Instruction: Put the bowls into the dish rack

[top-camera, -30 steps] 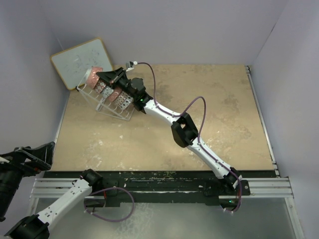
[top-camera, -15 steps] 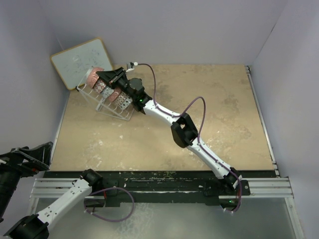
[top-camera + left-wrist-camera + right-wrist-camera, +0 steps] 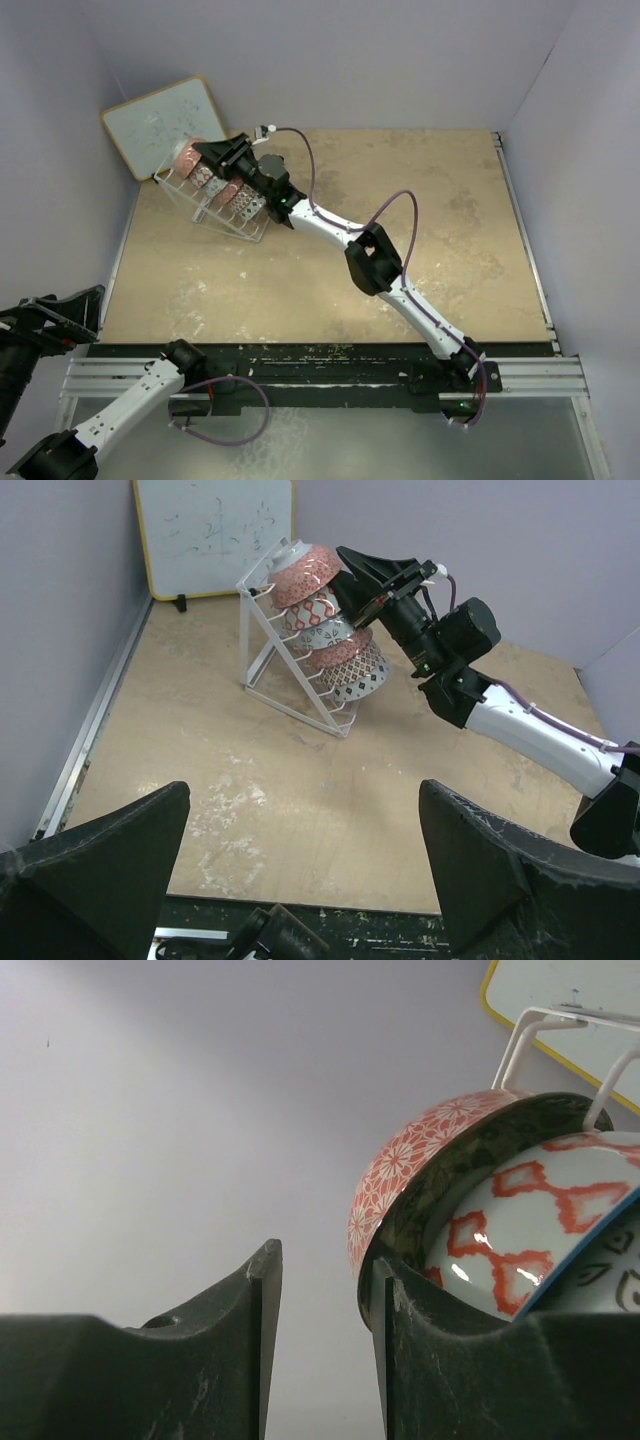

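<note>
From above: finds the white wire-grid dish rack (image 3: 212, 215) sloped on the tan tabletop (image 3: 420, 220), with small round patterned ceramic bowls (image 3: 240, 200) nested along it. Puts the right gripper (image 3: 205, 155) at the rack's upper end, against the topmost bowl. Leaves the left gripper (image 3: 65, 312) well apart from the rack, beyond the near table edge. Sets the wooden-framed whiteboard (image 3: 150, 120) just behind the rack.

From the left wrist: shows the left gripper (image 3: 302, 790) spread wide, holding nothing. Shows the red-pink flower-patterned bowl (image 3: 305, 572) uppermost on the rack (image 3: 312, 685), with the right gripper (image 3: 348, 580) at its side.

From the right wrist: shows the right gripper (image 3: 320, 1255) parted. Has that bowl's (image 3: 400, 1160) rim in the gap, close against one finger and apart from the other, so no clamp. Shows a white bowl with red diamonds (image 3: 510, 1230) nested inside it.

Likely hazard: backing out on a skewed line could hook the rim and drag the top bowl off the sloped wires. Could also pull the nested neighbours along, or skid or tip the light rack. Safer to widen and withdraw straight.
</note>
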You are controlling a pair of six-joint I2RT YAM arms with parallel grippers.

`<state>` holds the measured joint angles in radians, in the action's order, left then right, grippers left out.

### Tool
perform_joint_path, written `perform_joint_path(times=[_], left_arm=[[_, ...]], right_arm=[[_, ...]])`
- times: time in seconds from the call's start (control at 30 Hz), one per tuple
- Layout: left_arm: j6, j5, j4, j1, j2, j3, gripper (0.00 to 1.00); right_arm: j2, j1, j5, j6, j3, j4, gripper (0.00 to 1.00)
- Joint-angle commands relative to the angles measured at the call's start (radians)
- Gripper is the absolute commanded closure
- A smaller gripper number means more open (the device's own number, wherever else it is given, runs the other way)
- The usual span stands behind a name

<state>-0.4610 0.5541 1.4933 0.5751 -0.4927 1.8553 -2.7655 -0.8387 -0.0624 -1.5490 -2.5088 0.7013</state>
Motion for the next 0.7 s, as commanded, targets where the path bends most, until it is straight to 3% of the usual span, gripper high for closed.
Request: perform_joint_path(times=[0.0,0.67], left_arm=[[-0.006,0.006,-0.002,0.005,0.002,0.011,0.01],[-0.017,0.016,-0.001,0.011,-0.024,0.026,0.01]], right_arm=[[0.098,0.002,0.004,-0.023,0.053,0.030,0.58],[0.323,0.028,-0.004,-0.036,0.436,0.112,0.59]])
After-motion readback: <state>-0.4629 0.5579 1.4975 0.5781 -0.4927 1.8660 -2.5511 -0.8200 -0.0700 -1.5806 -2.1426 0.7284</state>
